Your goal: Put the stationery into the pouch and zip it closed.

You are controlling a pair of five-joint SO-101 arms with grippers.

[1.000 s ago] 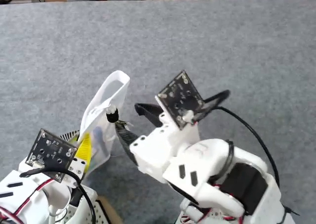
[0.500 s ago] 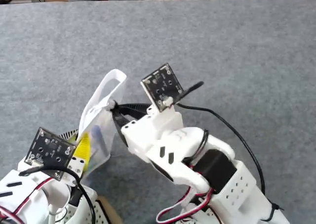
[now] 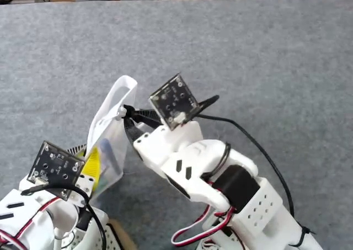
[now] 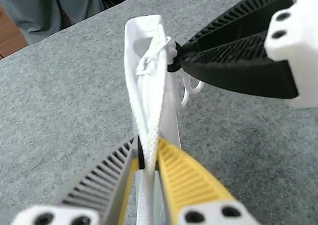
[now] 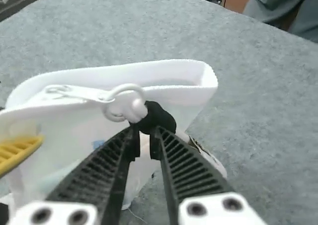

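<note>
Black ridged fingers of the right gripper (image 5: 144, 131) are almost closed, pinching the dark zipper pull (image 5: 160, 118) at the top edge of the white pouch (image 5: 169, 86), just beside a small white ring (image 5: 122, 105). Clamped on the pouch's other end is the left gripper (image 4: 148, 154), one finger yellow and one grey, holding it up on edge over the grey tabletop (image 3: 248, 51). A blue item (image 3: 106, 149) shows through the pouch wall.
</note>
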